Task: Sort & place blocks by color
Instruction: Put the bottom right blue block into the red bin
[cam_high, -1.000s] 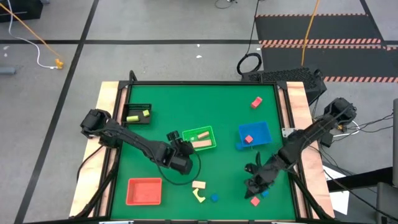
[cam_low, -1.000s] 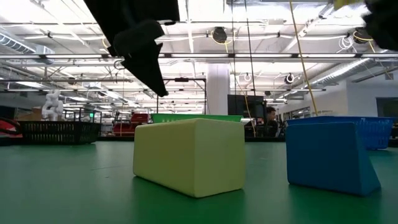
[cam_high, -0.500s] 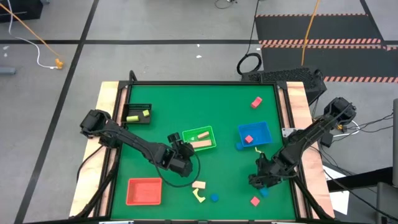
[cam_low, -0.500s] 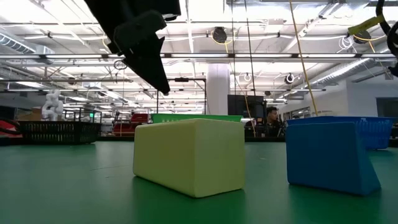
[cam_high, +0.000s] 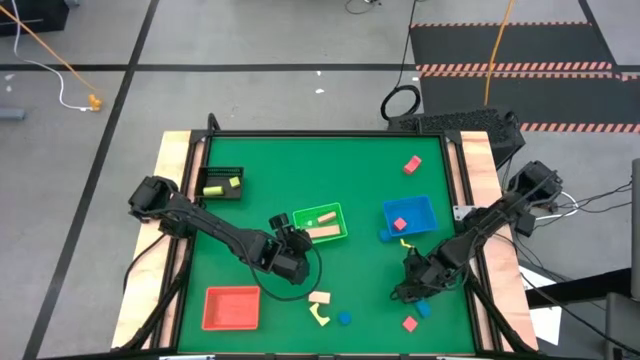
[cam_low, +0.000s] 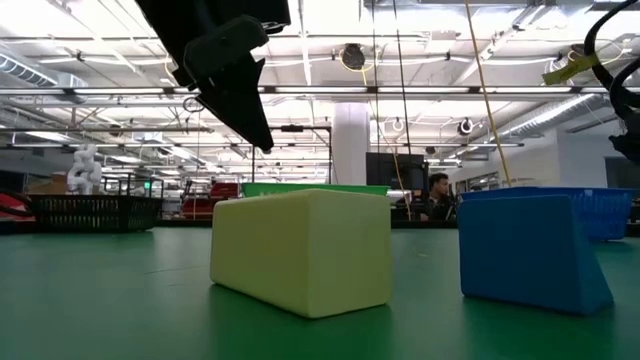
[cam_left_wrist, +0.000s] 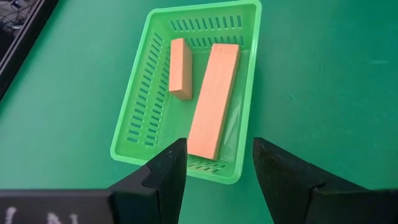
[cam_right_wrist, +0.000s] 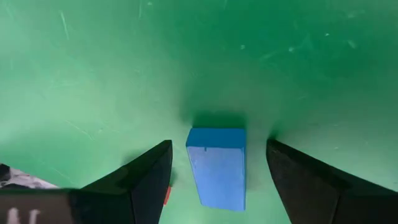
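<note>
The right gripper (cam_right_wrist: 214, 180) hangs over the green table (cam_high: 300, 170) near its front right corner, jaws spread, with a blue block (cam_right_wrist: 217, 167) lying on the mat between the fingers and touching neither. The left gripper (cam_left_wrist: 214, 171) hovers near the table's middle, jaws spread and empty, just short of the green basket (cam_left_wrist: 140, 124), which holds two plain wood bars (cam_left_wrist: 213, 99) side by side. Other blocks lie scattered: a red one in the blue tray (cam_high: 425, 210), a yellow-green one in the black tray (cam_high: 207, 180), and cream pieces (cam_high: 320, 297) near the front edge beside the red tray (cam_high: 231, 307).
</note>
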